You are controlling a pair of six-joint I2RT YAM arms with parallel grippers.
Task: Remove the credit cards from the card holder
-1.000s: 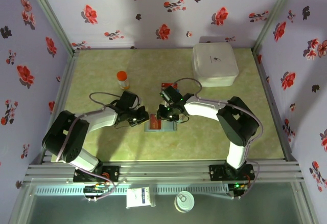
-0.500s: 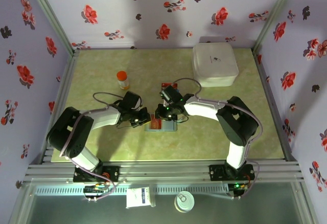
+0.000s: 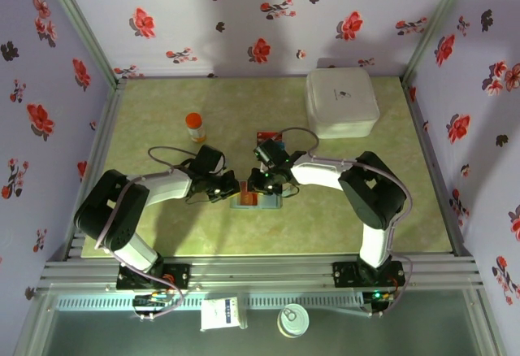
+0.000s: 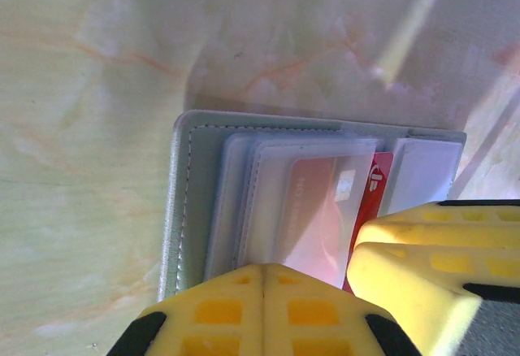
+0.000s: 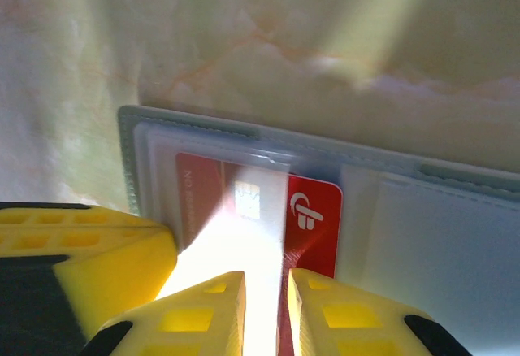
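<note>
Over the past second the left arm has edged slightly toward the white box [image 3: 342,102], and the card holder [image 3: 258,201] has stayed where it was. It lies on the pale green worktop [image 3: 162,112], nearer the arm bases than the white box and to its left.

The holder is a flat grey-green bifold with a stitched edge, opened out. Its long axis runs left to right, with one short end toward the box's side and the other away from it. Clear plastic sleeves cover its panels.

A red card [image 5: 313,214] with a white logo and a chip pokes partly out of one sleeve, toward the holder's middle fold.

The left gripper [image 4: 264,273] is clenched with its yellow fingers together, at the holder's end farther from the white box. The right gripper [image 5: 266,287] sits near the holder's middle. Its jaws are narrowly parted over the red card's edge, and whether they pinch it cannot be told.
</note>
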